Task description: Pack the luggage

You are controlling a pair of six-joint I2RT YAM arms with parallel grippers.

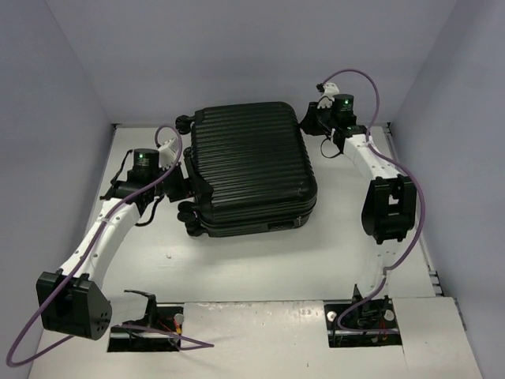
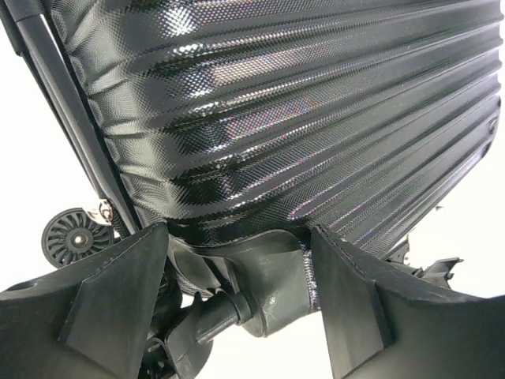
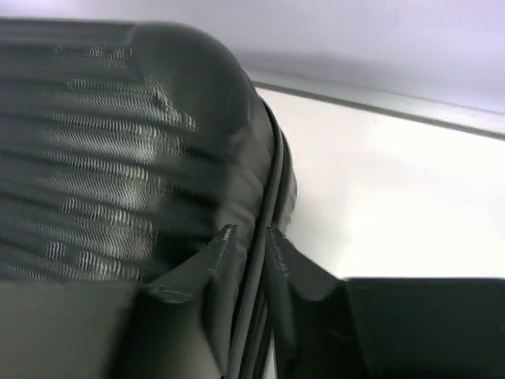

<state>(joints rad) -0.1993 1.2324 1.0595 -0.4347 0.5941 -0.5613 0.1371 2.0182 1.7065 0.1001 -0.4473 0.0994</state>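
Centre of table [image 1: 331, 237]: luggage [image 1: 251, 170] lies flat, closed, ribbed shell up. Left gripper [image 2: 238, 233] spread wide astride wheel-end corner [image 2: 268, 284], holding nothing. Right gripper [image 3: 250, 233] nearly closed astride zip seam [image 3: 264, 189] at far right corner; real pinch can't tell. Risk: seam slips free, or case skids under one-sided pull.

Luggage [image 3: 118, 158]: black ribbed shell, blurred, fills the left; its rounded corner sits near the top.
End effector [image 3: 249, 234]: two dark fingertips [image 3: 221, 253] pinched close, with the luggage's edge seam running between them.
Desk [image 3: 394, 197]: white, on the right.
Wall [image 3: 355, 39]: pale, above a grey strip [image 3: 379, 99] at the desk's far edge.
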